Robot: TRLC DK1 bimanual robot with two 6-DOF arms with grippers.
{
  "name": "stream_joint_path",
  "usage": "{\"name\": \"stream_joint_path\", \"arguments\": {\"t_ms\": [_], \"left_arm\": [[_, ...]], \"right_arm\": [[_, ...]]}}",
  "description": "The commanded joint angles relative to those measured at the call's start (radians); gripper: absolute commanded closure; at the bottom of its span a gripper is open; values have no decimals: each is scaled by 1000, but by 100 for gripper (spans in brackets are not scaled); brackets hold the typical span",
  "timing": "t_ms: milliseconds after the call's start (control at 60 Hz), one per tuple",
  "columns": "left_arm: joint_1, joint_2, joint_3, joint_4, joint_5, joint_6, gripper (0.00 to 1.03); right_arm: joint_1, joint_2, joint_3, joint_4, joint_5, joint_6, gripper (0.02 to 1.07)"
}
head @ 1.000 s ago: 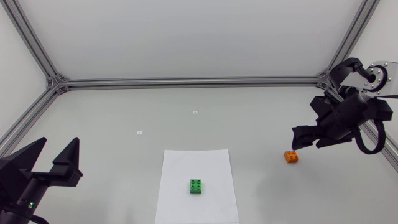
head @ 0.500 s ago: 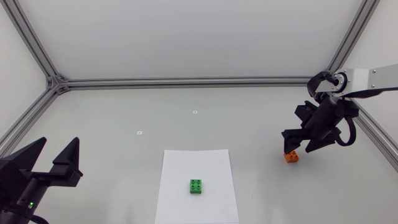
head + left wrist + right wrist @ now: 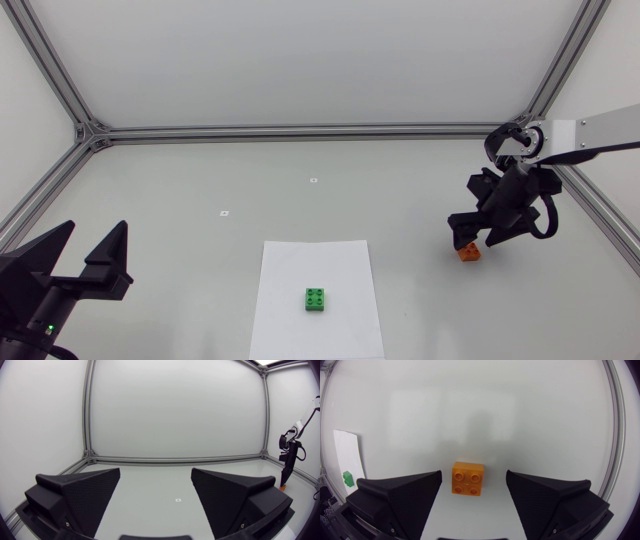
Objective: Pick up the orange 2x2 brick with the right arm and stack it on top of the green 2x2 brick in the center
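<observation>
Flat matte pale-grey table top (image 3: 200,180), bounded far, left and right by aluminium profile rails (image 3: 300,131). Directly on it: white rectangular paper sheet (image 3: 300,265), near centre, long side running near-to-far. Orange 2x2 plastic brick (image 3: 468,478) on bare surface at right, studs up, well apart from sheet. Two tiny white square stickers farther back: one at centre (image 3: 313,180), other left of it and nearer (image 3: 225,212).

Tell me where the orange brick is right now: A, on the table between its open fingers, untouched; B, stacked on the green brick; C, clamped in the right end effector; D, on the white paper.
A: the right wrist view shows the orange brick on the table with gaps to both fingers of the right end effector.
</observation>
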Motion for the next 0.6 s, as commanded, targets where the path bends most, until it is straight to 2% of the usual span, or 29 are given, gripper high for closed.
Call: {"name": "stream_joint_path", "arguments": {"t_ms": [0, 100, 150, 350, 433, 583], "left_arm": [[1, -6, -41, -11, 3, 5, 4], [1, -6, -41, -11, 3, 5, 4], [1, -6, -41, -11, 3, 5, 4], [1, -6, -41, -11, 3, 5, 4], [1, -6, -41, -11, 3, 5, 4], [1, -6, -41, -11, 3, 5, 4]], "right_arm": [[11, 18, -31, 1, 7, -10, 16], [15, 18, -48, 12, 8, -4, 17], [17, 15, -56, 18, 7, -4, 21], [31, -3, -77, 29, 7, 4, 21], [37, -5, -79, 34, 7, 10, 25], [49, -9, -82, 41, 15, 22, 25]]}}
